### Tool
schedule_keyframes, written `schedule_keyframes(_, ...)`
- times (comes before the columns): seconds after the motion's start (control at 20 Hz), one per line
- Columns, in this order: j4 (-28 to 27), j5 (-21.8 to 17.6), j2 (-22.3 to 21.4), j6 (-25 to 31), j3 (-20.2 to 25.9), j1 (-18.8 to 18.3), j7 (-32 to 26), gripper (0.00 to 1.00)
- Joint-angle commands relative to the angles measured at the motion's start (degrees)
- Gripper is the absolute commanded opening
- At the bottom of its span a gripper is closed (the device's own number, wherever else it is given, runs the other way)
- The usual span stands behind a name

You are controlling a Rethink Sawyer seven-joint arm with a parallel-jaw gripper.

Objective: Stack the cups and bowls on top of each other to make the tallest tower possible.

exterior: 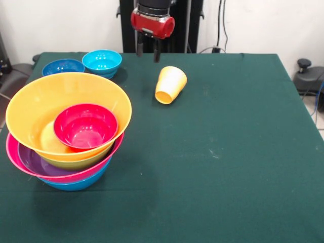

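Front view: yellow-orange cup (170,84) lies tipped just below the fingers (148,50)

Red and black arm (152,17) enters from above, wrist vertical. Gripper (148,50) points straight down, two dark fingers (139,48) fully parted, nothing between them.

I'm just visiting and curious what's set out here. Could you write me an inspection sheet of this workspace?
Surface: dark green cloth table.
Job's things: nested pile of glossy plastic bowls, small red bowl inside the large orange one; yellow-orange plastic cup on its side; dark blue bowl and light blue bowl at the far left.
Clutter: nothing seen.
Grippers: red and black gripper above the table, fingers apart, empty.
Cables: cables along the wall.
Surroundings: white wall, black stand.
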Motion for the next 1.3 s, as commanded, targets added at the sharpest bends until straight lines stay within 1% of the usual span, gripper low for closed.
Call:
schedule_keyframes(0.05,2.5,-4.7,7.1,-4.7,3.3,0.8,4.3,1.0)
schedule_keyframes(0.2,2.6,-6.9,8.3,-6.1,2.8,-0.7,3.8,1.0)
schedule_keyframes(0.35,3.1,-10.0,7.2,-5.0,3.3,-4.3,2.6,1.0)
schedule_keyframes(0.5,4.8,-12.7,4.6,-3.9,3.4,-6.7,2.0,1.0)
schedule_keyframes(0.6,4.1,-14.0,4.1,-2.6,4.4,-8.6,1.4,1.0)
schedule_keyframes(0.75,3.8,-15.3,3.8,-1.7,5.3,-10.4,1.3,1.0)
schedule_keyframes(0.9,3.1,-16.5,4.5,-2.3,5.2,-11.2,1.5,1.0)
schedule_keyframes(1.15,1.1,-18.7,7.4,-4.2,4.4,-12.5,1.6,1.0)
schedule_keyframes(1.3,-1.3,-20.1,9.4,-4.0,4.9,-14.5,1.1,1.0)
